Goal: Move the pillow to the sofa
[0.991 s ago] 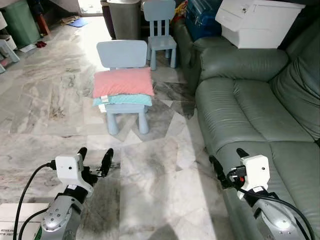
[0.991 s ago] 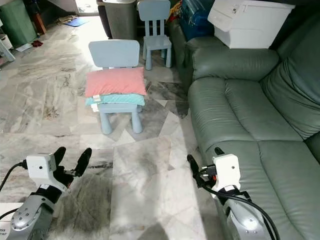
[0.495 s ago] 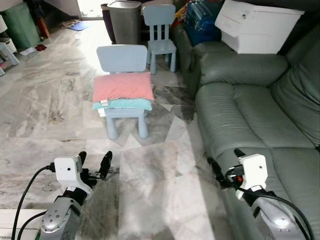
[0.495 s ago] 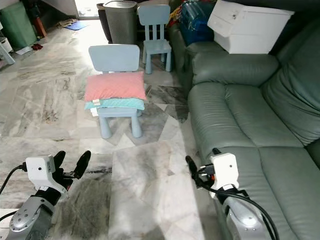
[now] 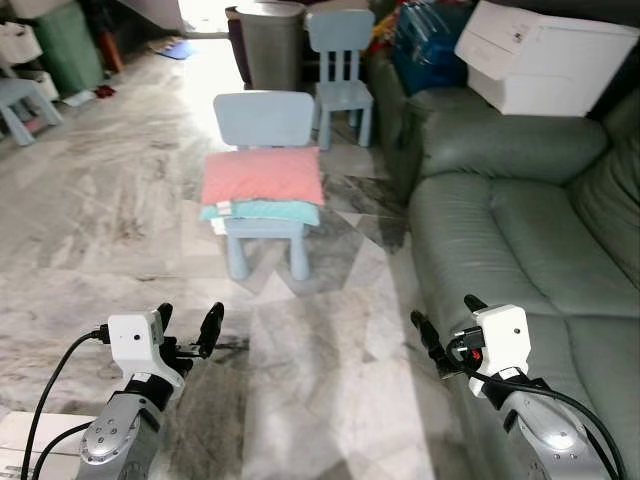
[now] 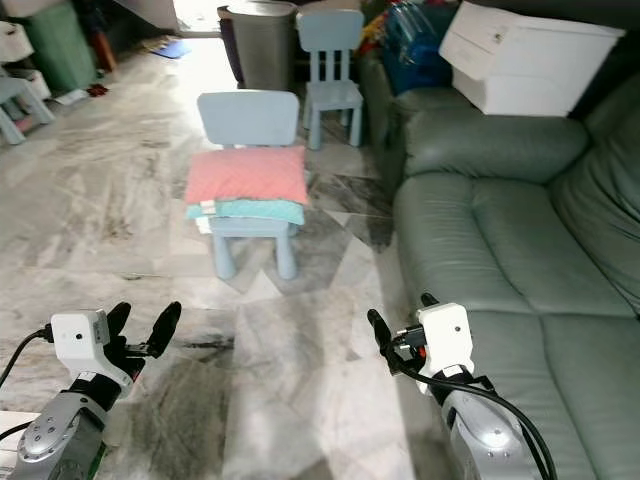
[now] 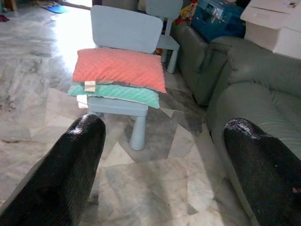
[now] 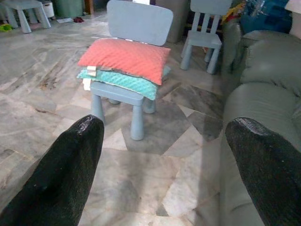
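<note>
Approach phase, nothing grasped yet. Pink pillow [image 5: 263, 177] on top of teal pillow [image 5: 262, 210], both stacked on seat of small blue chair [image 5: 264, 150], out ahead on marble floor [image 5: 120, 230]. Green sofa [image 5: 520, 230] along robot's right side, seat cushions bare; white box [image 5: 545, 55] up on its far armrest. 2nd blue chair [image 5: 340, 55] and grey bin [image 5: 270, 40] further back.

Vs 1 s ago: whole view shifted, chair now sitting further right and a bit lower in frame, more floor visible on left side, so camera/robot turning or stepping, not the things. Stack itself looks unmoved on seat. Arms roughly same pose rel. to body, forward.

Left pincer [image 5: 185, 328] well above floor, 2 fingers spread wide, holding nothing. Right pincer [image 5: 442, 328] same height, right beside sofa front edge, fingers also spread, empty. Both wrist views looking straight down the fingers at chair + pillows, so aim seems decent.

Meaning for task: still well apart from pillow, no reach possible from here. Prob. needs more walking fwd, then both pincers either side of pink pillow, lift clear of teal 1, carry right to sofa seat. Risk, as a guess: soft pillow sagging in grip, or teal 1 dragged along.
</note>
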`<state>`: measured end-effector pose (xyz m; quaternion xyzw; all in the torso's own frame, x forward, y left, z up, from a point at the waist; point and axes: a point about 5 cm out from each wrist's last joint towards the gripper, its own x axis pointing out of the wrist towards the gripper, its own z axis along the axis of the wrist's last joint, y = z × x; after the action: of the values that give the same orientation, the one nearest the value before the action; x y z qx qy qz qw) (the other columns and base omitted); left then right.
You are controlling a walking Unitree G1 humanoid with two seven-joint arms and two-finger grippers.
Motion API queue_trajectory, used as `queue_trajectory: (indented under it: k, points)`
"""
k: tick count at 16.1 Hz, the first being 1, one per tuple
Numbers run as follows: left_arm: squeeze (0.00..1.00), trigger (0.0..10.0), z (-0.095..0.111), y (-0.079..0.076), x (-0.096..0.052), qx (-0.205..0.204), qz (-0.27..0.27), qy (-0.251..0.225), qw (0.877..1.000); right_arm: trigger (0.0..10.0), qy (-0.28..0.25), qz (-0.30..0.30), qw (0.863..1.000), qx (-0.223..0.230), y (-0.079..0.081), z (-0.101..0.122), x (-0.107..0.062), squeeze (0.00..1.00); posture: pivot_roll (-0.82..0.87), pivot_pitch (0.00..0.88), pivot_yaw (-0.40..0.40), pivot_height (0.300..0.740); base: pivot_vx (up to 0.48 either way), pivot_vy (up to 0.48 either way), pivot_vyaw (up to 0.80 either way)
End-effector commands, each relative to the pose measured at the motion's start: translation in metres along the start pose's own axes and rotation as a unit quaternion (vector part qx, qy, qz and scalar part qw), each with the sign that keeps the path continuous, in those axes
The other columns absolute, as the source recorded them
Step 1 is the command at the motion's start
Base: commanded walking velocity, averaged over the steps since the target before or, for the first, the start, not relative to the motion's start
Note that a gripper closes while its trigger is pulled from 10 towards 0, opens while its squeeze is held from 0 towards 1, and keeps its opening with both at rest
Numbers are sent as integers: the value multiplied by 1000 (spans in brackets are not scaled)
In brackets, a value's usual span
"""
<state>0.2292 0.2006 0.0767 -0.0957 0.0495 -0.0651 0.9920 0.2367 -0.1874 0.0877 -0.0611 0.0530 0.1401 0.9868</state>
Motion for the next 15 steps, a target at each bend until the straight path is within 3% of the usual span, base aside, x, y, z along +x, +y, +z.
queue_trajectory:
  k: [1,15]
  points:
    - [0,10000,4,4,-2,6,8,-2,1000,10000,-8,1,1000,-7,1,6,0,0,-128,38,9,740,296,244,0]
    - [0,10000,-1,6,0,8,13,13,1000,10000,-24,2,1000,-15,5,16,1,0,-135,46,17,740,365,263,0]
